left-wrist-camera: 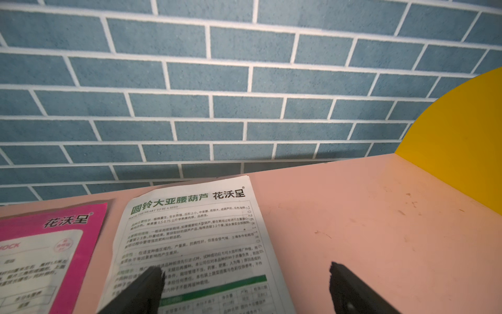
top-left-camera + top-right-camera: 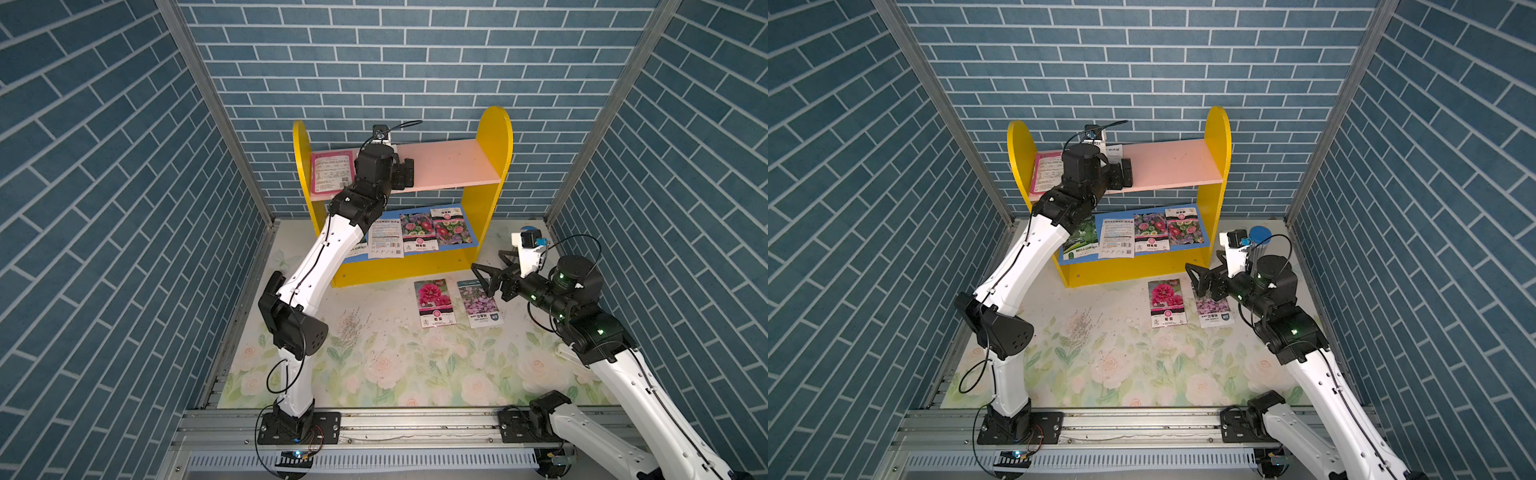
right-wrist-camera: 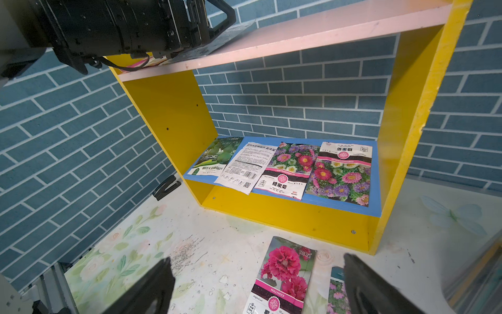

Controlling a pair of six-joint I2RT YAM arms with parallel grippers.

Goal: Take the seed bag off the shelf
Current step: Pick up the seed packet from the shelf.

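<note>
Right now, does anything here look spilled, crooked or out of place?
Yes. Small seed-like grains lie scattered on the floral mat in front of the shelf, as if spilled. On the blue lower board, the white packet lies askew and overhangs the front edge.

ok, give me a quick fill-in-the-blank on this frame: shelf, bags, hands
1. The open left hand hangs over the ___ upper board of the shelf.
2. The blue lower board holds ___ seed bags.
3. Near the open right hand, ___ more bags lie on the table in front of the shelf.

Missing words: pink; four; two.
</note>
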